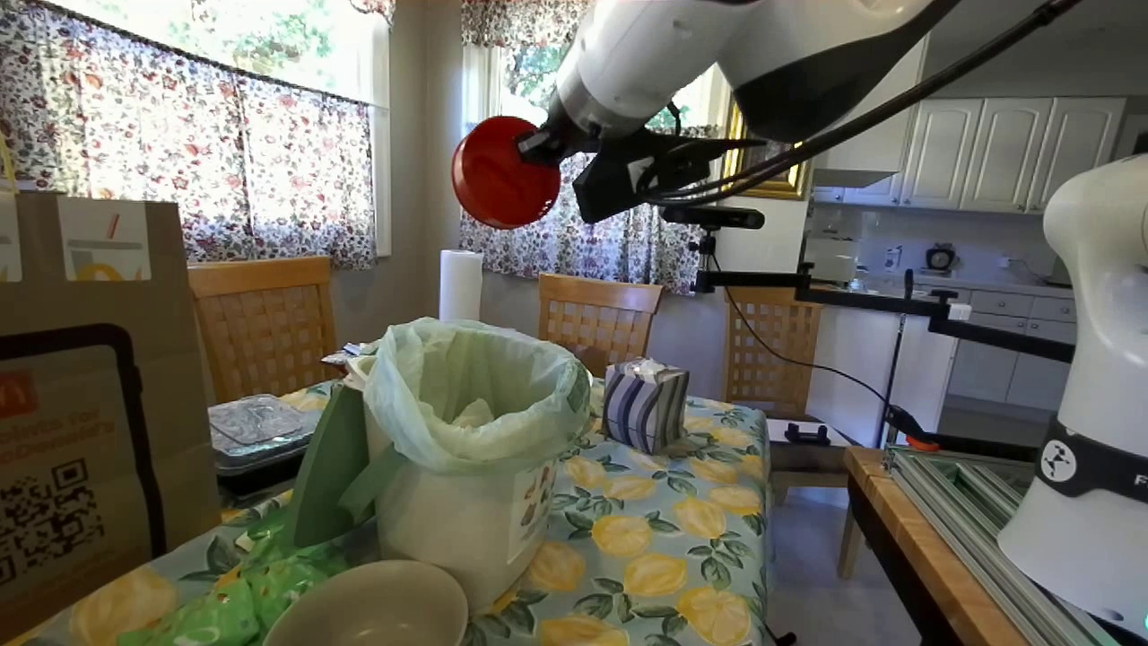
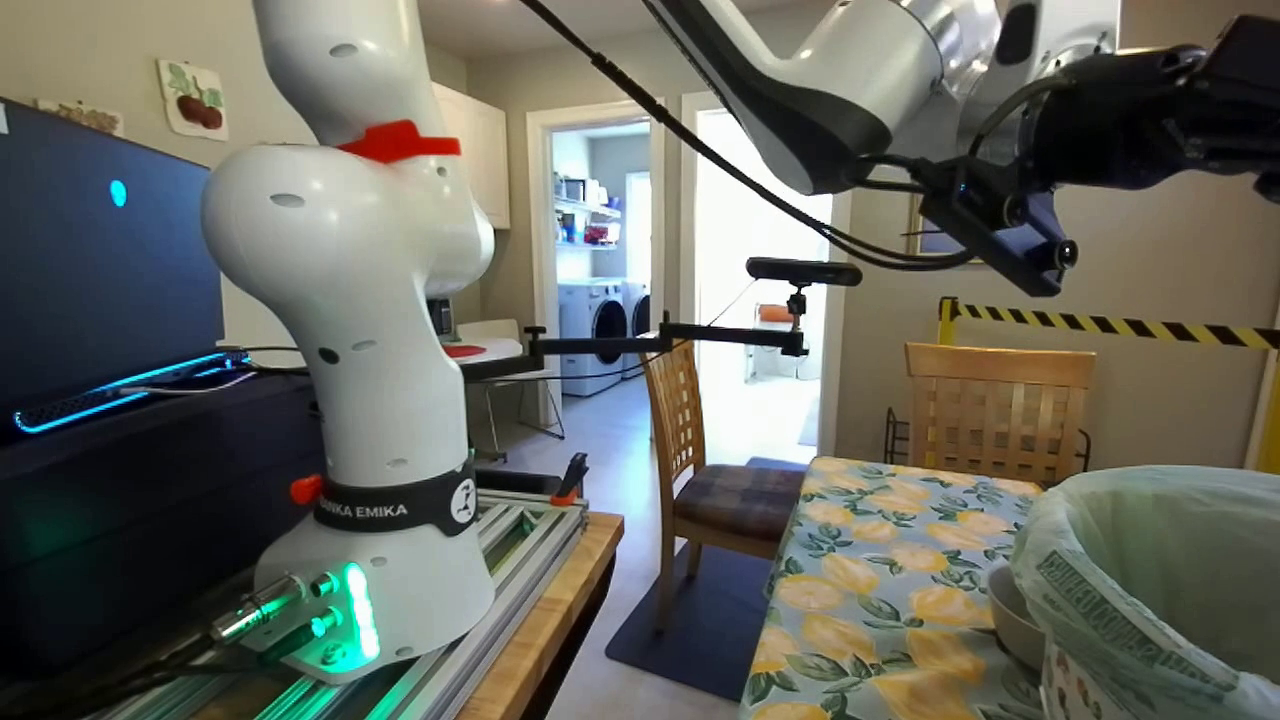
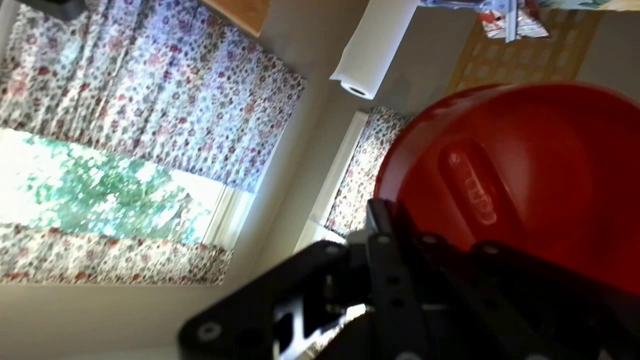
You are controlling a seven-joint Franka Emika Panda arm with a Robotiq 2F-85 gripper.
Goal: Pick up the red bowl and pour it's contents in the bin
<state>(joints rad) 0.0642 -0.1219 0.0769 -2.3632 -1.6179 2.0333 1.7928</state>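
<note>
Jaws pinched nearly together grip the rim of the red bowl [image 1: 499, 181], tipped and higher than the bin [image 1: 444, 516]; it should handle light, stiff and slick, its thin edge probably the best hold.

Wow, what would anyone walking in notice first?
Probably the bright red bowl, held steeply tilted in the fingers, high before the flowered curtains in an exterior view. Next, the white robot arm on its bench, then, on the lemon-patterned tablecloth, the bin with its pale green bag.
</note>
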